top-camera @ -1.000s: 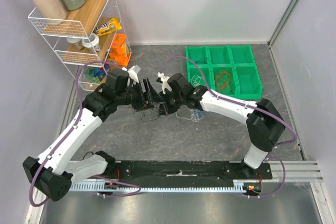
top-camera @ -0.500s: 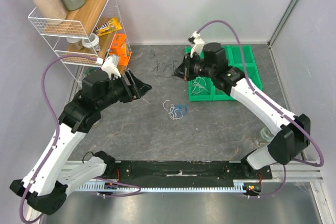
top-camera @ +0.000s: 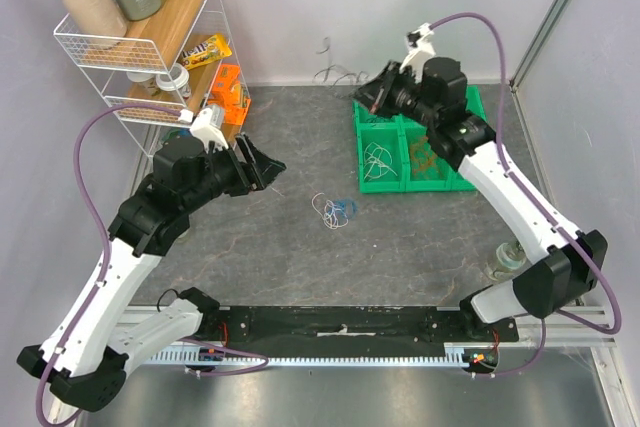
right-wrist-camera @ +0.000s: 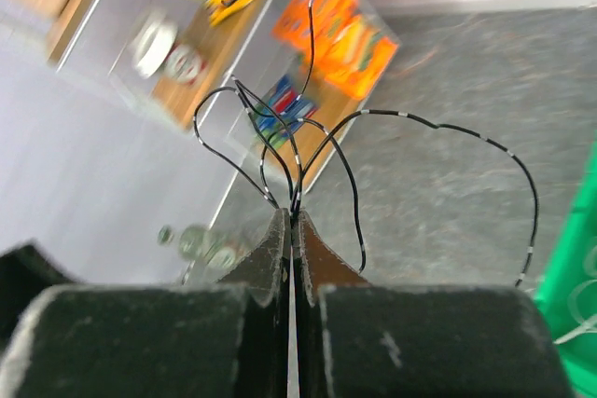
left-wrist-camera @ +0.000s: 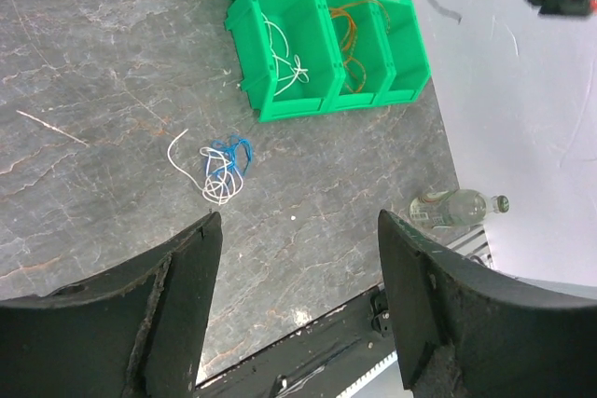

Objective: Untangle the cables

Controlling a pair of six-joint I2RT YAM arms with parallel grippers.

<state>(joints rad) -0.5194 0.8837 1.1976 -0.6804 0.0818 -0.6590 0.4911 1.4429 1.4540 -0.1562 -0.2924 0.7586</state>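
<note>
Right wrist shows your right gripper [right-wrist-camera: 291,216] clamped on the black cable [right-wrist-camera: 401,116], aloft beside the green bins [left-wrist-camera: 308,109]; lower it into a free compartment, then send your spread left gripper [left-wrist-camera: 298,221] to the blue-white bunch [left-wrist-camera: 224,163].

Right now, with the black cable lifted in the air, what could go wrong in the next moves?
1. The right pincer grips the black cable only at its fingertips, with loose loops hanging. It might slip, or drop across the white cable in the green bins and tangle again.
2. The blue and white bunch lies knotted on the table. The open left pincer could lift both wires together.
</note>
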